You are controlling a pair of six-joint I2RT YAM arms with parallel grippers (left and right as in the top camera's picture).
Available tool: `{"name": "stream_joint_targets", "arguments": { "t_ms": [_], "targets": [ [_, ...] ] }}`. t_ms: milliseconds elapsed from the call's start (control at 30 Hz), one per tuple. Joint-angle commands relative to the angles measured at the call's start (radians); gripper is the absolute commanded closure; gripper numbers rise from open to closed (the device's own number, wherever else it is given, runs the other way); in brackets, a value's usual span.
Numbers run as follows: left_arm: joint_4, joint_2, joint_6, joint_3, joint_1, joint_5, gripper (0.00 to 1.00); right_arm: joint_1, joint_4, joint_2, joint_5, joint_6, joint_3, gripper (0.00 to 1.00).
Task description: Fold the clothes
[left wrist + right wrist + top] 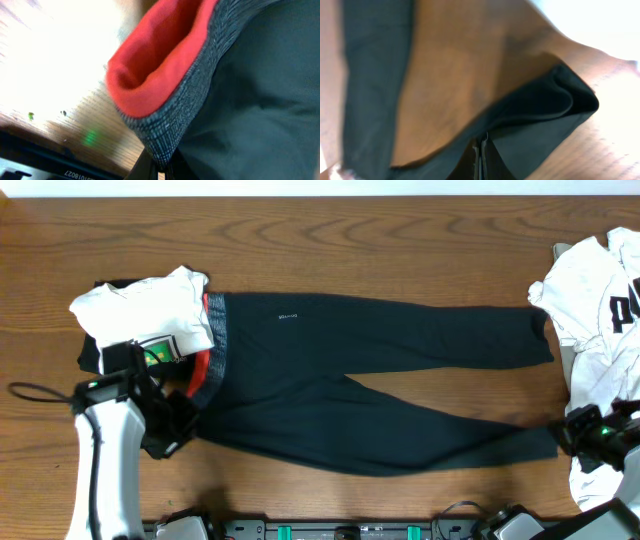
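Here, a pair of long black pants (380,370) lies flat across a brown wooden surface (330,225). The grey and red-orange waistband (215,330) is at the left, and both legs run to the right. The left fingers (180,415) are clenched on the near corner of the waistband. The left wrist view shows grey knit pinched between them, with the red lining bulging above. The right fingers (566,432) are clamped on the cuff (555,105) of the near leg, at the near right. A white T-shirt with a green logo (150,305) rests on the far end of the waistband. A second white T-shirt with black lettering (600,280) lies at the right edge, just beside the far leg's cuff.

The step in hand looks like folding the near leg over onto the far one. To do it well, both arms should lift together, just clear of the surface, and carry the near edge away at one pace with the fabric taut between them. Corner should land on corner and cuff on cuff. The logo shirt could get trapped in the fold, so the left side needs care.
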Motion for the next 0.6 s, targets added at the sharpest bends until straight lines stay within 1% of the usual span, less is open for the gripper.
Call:
{"name": "stream_joint_targets", "arguments": {
  "t_ms": [0, 133, 233, 400, 567],
  "targets": [
    [-0.01, -0.06, 0.033, 0.071, 0.003, -0.002, 0.94, 0.013, -0.032, -0.028, -0.117, -0.035, 0.099, 0.99],
    [0.019, -0.083, 0.043, 0.122, 0.003, -0.001, 0.94, 0.049, -0.045, -0.028, -0.143, -0.039, 0.204, 0.99],
    [0.093, -0.082, 0.092, 0.145, 0.003, 0.024, 0.94, 0.09, 0.001, -0.028, -0.146, -0.008, 0.263, 0.99],
    [0.248, -0.078, 0.119, 0.15, 0.0, 0.127, 0.94, 0.16, 0.168, -0.025, -0.146, 0.103, 0.278, 0.99],
    [0.378, -0.048, 0.118, 0.15, -0.053, 0.156, 0.94, 0.215, 0.31, 0.014, -0.118, 0.188, 0.278, 0.99]
  ]
}}
